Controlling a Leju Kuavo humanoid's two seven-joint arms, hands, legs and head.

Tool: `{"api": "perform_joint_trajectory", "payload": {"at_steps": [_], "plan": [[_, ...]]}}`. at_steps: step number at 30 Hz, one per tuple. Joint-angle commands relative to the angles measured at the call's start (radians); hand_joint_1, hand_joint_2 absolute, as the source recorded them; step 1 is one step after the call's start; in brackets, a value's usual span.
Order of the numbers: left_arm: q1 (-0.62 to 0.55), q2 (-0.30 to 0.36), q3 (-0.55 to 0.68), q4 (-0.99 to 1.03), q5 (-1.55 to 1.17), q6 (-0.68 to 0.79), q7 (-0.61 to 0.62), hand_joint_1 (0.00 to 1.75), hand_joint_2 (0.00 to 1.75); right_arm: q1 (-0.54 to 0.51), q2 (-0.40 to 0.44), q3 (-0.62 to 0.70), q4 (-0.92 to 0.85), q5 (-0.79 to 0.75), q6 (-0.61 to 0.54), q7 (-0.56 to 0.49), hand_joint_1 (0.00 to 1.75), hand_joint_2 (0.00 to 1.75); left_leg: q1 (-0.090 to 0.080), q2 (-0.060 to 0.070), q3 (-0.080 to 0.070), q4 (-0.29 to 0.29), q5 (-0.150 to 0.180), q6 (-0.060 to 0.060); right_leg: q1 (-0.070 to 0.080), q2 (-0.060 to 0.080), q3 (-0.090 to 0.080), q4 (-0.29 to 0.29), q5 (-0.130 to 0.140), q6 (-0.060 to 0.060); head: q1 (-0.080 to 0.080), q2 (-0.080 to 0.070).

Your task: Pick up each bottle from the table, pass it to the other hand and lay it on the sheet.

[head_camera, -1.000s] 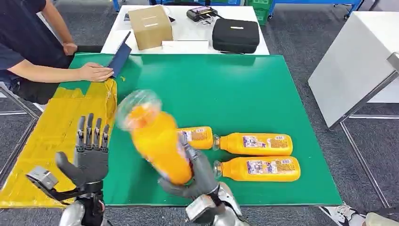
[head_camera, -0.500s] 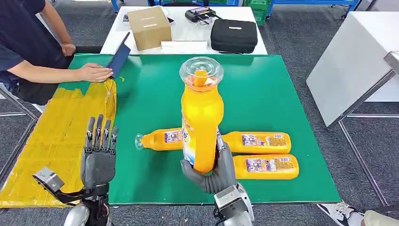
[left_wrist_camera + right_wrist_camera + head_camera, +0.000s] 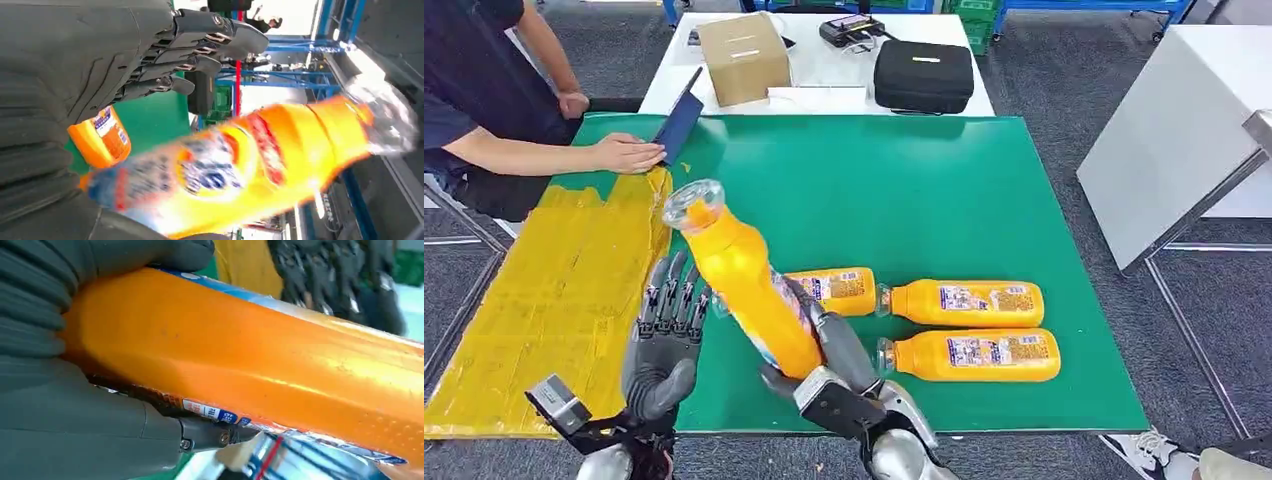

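Handover: right robot hand [image 3: 824,350] clamps the tall orange plastic bottle [image 3: 742,275] at lower centre; left robot hand [image 3: 667,335], fingers apart, should wrap mid-body before release.

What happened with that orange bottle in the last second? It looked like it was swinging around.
The right hand holds the orange plastic bottle with a clear cap throughout. Half a second ago it stood upright; now it leans toward the left hand, which has moved in beside it with fingers spread, not gripping. The three orange bottles lying on the green table, the yellow sheet and the person's hand stayed put.
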Motion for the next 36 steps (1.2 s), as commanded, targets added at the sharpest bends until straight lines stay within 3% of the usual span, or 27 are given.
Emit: {"api": "perform_joint_trajectory", "payload": {"at_steps": [1,10,22,23,24,28,29,36], "plan": [[-0.025,0.039,-0.048,0.02,-0.028,-0.006,-0.004,0.0,1.75,-0.11,-0.036,0.1,0.204,0.042,0.046,0.061,1.75,1.75,0.001,0.002,0.004,0.0,-0.002,-0.001,0.001,0.007,0.004,-0.001,-0.001,-0.001,0.0,0.0],[-0.05,0.085,-0.084,0.123,-0.004,-0.089,0.043,0.0,1.75,-0.184,-0.033,0.22,0.277,0.129,0.033,0.093,1.75,1.75,0.001,0.0,0.004,-0.001,-0.001,-0.001,0.0,0.004,0.004,-0.002,-0.001,-0.002,0.0,0.0],[-0.058,0.107,-0.089,0.197,-0.271,0.112,0.128,0.0,1.75,-0.164,-0.052,0.307,0.187,0.213,0.01,0.13,1.75,1.75,0.0,0.0,0.003,-0.001,-0.001,-0.001,0.0,0.004,0.002,0.0,-0.001,-0.001,0.0,0.0],[-0.054,0.103,-0.086,0.192,-0.271,0.112,0.128,0.23,1.75,-0.165,-0.055,0.304,0.184,0.209,0.008,0.131,1.75,1.75,0.001,0.0,0.001,0.0,-0.001,-0.001,0.0,0.002,0.0,0.0,-0.001,-0.001,0.0,0.0],[-0.054,0.102,-0.085,0.19,-0.271,0.112,0.128,1.06,1.75,-0.165,-0.056,0.303,0.184,0.209,0.007,0.131,1.75,1.75,0.001,0.0,0.003,0.0,-0.002,-0.001,0.0,0.004,0.002,-0.001,-0.001,-0.001,0.0,0.0],[-0.053,0.102,-0.085,0.188,-0.271,0.112,0.128,1.06,1.75,-0.168,-0.058,0.301,0.183,0.209,0.007,0.131,1.75,1.75,0.001,0.0,0.002,0.0,-0.001,-0.001,0.0,0.004,0.002,0.0,-0.001,-0.001,0.0,0.0],[-0.052,0.1,-0.082,0.188,-0.264,0.108,0.127,1.75,1.75,-0.17,-0.057,0.298,0.186,0.207,0.008,0.131,1.75,1.75,0.001,0.0,0.002,0.0,-0.001,-0.001,0.0,0.003,0.001,-0.001,-0.001,-0.001,0.0,0.0],[-0.039,0.09,-0.053,0.164,-0.209,0.081,0.108,1.75,1.75,-0.182,-0.049,0.289,0.228,0.195,0.017,0.128,1.75,1.75,0.001,0.001,0.003,0.0,-0.002,-0.001,0.0,0.005,0.002,0.0,-0.001,-0.001,0.0,0.0]]}}
